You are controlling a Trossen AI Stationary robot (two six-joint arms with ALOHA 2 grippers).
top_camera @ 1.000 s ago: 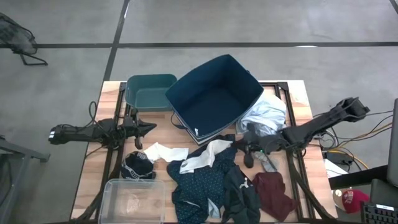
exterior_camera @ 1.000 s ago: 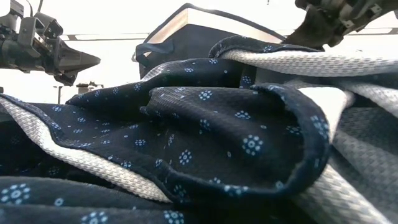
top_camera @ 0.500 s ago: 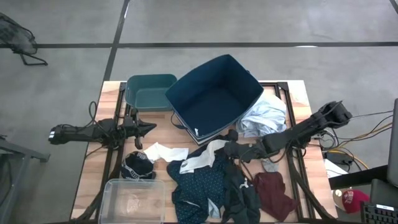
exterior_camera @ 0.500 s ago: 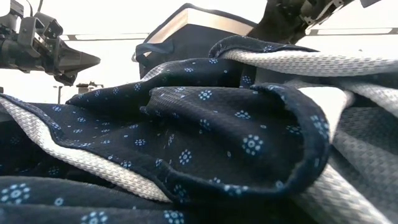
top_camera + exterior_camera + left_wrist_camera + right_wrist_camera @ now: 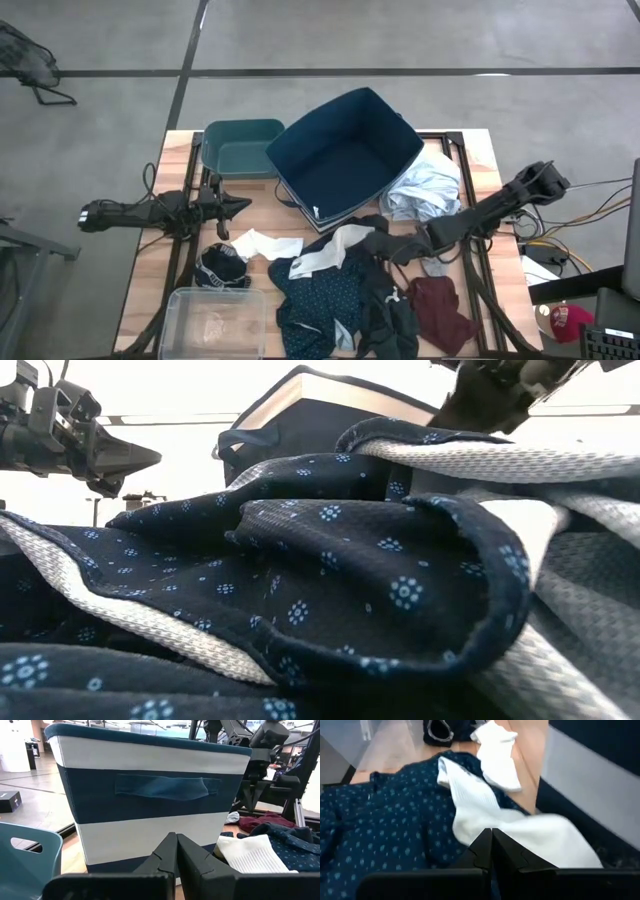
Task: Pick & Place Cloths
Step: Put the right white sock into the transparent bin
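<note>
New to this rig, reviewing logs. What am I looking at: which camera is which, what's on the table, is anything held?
Two dark robot arms work at a wooden table. One picture looks straight down, one sits at table height, buried in the dotted shirt, and one camera rides on each wrist. The left gripper waits at the left side, fingers shut, holding nothing. The right gripper is over the clothes pile, fingers shut; I cannot tell if it grips cloth. Also there: a navy box, a teal bin, a clear tub, a pale shirt, a maroon piece, a white sock.

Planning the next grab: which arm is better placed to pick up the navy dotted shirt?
Right. The right gripper is at the navy dotted shirt; the left gripper waits by the table's left edge.
</note>
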